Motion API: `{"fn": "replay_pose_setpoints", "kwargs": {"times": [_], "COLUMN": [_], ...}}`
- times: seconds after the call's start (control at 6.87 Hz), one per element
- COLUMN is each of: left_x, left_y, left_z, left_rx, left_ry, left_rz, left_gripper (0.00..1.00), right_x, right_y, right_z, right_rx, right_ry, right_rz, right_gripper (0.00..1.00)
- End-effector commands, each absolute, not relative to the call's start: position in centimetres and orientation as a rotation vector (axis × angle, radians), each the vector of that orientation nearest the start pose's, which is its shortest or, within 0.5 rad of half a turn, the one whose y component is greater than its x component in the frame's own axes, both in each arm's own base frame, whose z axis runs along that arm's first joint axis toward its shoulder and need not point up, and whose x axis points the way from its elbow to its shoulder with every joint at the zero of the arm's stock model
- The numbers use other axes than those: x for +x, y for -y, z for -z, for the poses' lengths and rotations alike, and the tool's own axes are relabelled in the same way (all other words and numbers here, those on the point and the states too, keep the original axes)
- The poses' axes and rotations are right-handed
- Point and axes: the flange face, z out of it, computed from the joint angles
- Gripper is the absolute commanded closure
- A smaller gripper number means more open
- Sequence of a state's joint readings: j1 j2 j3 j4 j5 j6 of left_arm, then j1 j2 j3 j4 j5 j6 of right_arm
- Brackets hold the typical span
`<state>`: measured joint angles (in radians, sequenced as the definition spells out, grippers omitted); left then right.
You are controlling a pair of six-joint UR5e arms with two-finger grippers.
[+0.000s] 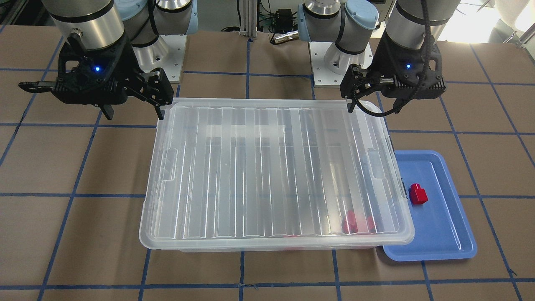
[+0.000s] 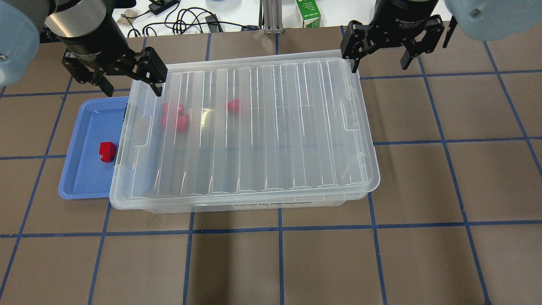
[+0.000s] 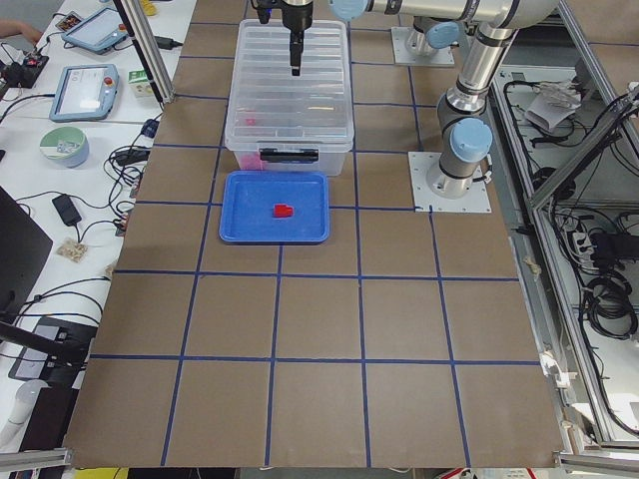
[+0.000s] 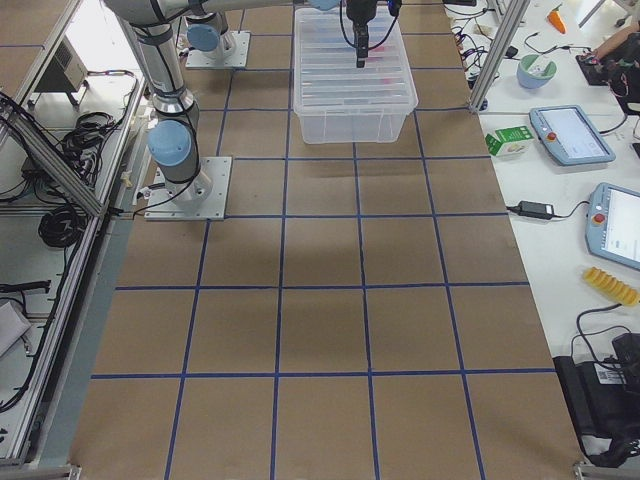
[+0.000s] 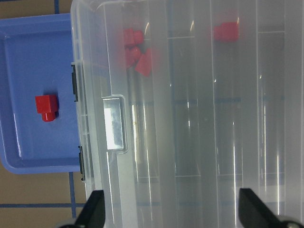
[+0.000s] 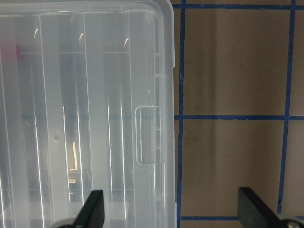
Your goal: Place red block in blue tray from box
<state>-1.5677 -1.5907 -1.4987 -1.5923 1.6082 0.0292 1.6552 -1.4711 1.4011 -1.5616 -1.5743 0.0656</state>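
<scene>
Brown table crossed by blue tape carries the closed box, with the tray just beside its left end. Left gripper hovers over the box corner by the tray, jaws spread wide, empty. Right gripper hangs at the opposite end's corner, equally wide, empty. Red block lies in the tray, near the box. Other red pieces sit inside the box.

I am watching over a brown surface that is carrying a grid of blue tape lines. Past its far edge a white bench is holding tangled cables, a green carton and two tablets.
</scene>
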Motion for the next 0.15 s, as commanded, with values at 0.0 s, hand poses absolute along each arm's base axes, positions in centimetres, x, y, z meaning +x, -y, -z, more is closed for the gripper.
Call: {"fn": "replay_pose_setpoints", "kwargs": {"times": [0.0], "left_x": [-12.81], "left_y": [50.32], "left_z": [-51.14], "left_rx": [0.040], "left_ry": [-3.104], "left_rz": [0.047], "left_gripper": [0.00], "right_x": [17.78], "right_y": [52.63], "right_z": [-51.80], "right_rx": [-0.036], "right_ry": [-3.141], "right_rz": [0.090], "right_gripper": [0.00]}}
